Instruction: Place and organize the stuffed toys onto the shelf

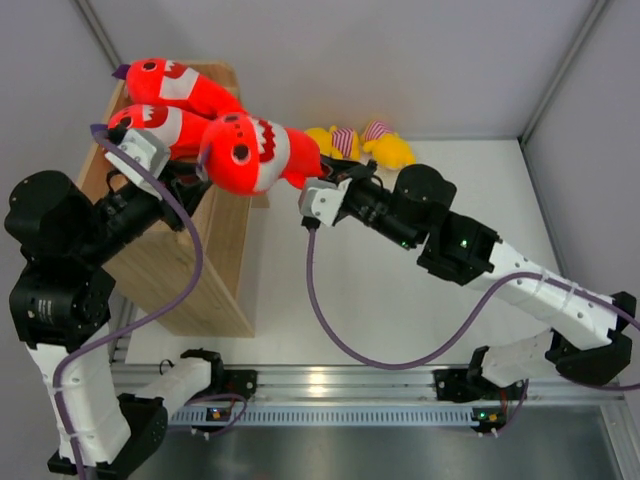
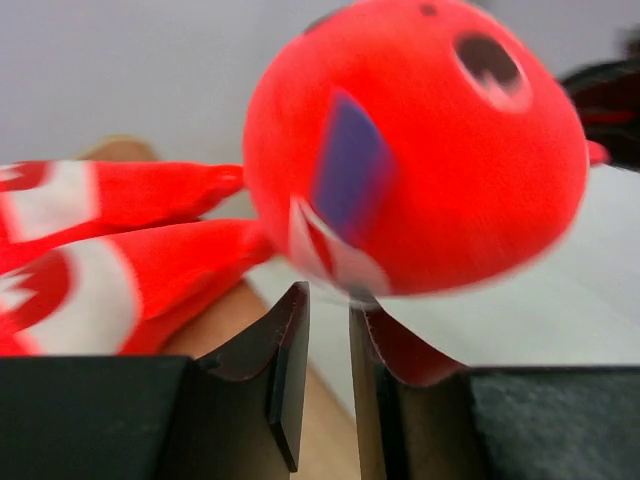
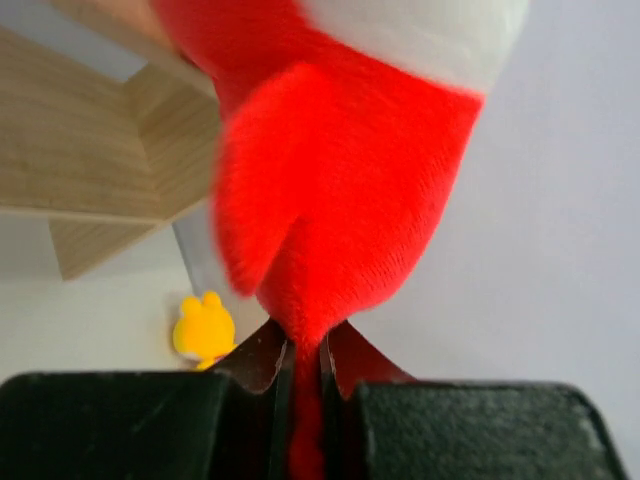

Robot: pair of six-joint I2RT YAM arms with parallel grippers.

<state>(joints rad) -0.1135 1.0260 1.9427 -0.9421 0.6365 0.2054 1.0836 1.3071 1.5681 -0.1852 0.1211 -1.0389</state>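
The wooden shelf [image 1: 200, 270] stands at the left. Two red sharks lie on its top, one at the back [image 1: 170, 85] and one in front of it [image 1: 160, 125]; both show in the left wrist view [image 2: 120, 250]. My right gripper [image 1: 308, 180] is shut on the tail of a third red shark [image 1: 250, 150] and holds it in the air by the shelf's right edge; the pinched tail shows in the right wrist view [image 3: 330, 200]. My left gripper [image 1: 200, 175] is just under that shark's head [image 2: 420, 150], its jaws a narrow gap apart and empty.
Two yellow plush toys with striped parts lie on the table at the back, one [image 1: 335, 140] next to the other [image 1: 385, 148]; one shows in the right wrist view [image 3: 203, 328]. Grey walls close the back and sides. The shelf's underside [image 3: 80, 150] is left of the shark.
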